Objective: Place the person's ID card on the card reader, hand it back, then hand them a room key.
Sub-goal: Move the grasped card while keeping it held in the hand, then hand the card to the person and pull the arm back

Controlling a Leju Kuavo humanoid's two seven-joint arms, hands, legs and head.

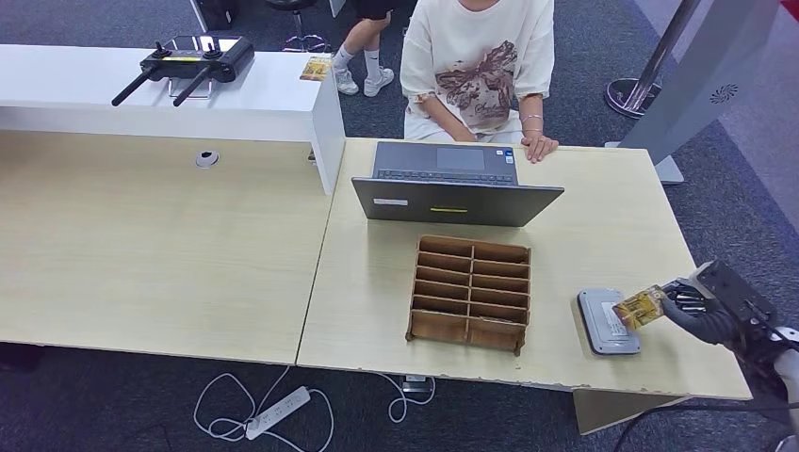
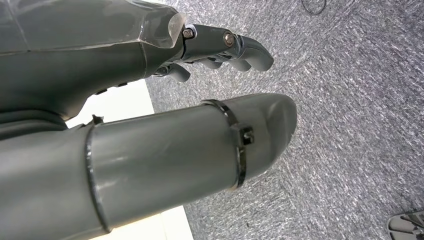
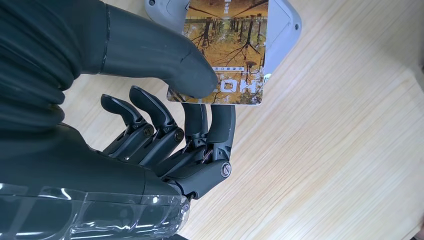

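A pale wood counter point(image 1: 612, 235) carries an open grey laptop point(image 1: 457, 186) at its far side, with a seated person point(image 1: 479, 66) in a cream printed T-shirt behind it, one hand resting on the counter edge. In front of the laptop sits a brown wooden organiser point(image 1: 470, 292) divided into two columns of slots. To the left, a white raised counter point(image 1: 160, 94) holds a black remote controller point(image 1: 188, 62) with two antennas and a small yellowish card point(image 1: 316, 68) at its corner. A white power strip point(image 1: 278, 411) lies on the dark carpet below. Near the counter's right front edge lies a grey card reader point(image 1: 606, 321). The right hand point(image 1: 702, 315) reaches in from the right and pinches the ID card point(image 1: 640, 307) between thumb and fingers, holding it over the reader's right side. The card shows golden autumn trees; upside-down white letters may read "HO". The left hand point(image 2: 220, 50) hangs over the carpet, fingers open and holding nothing.
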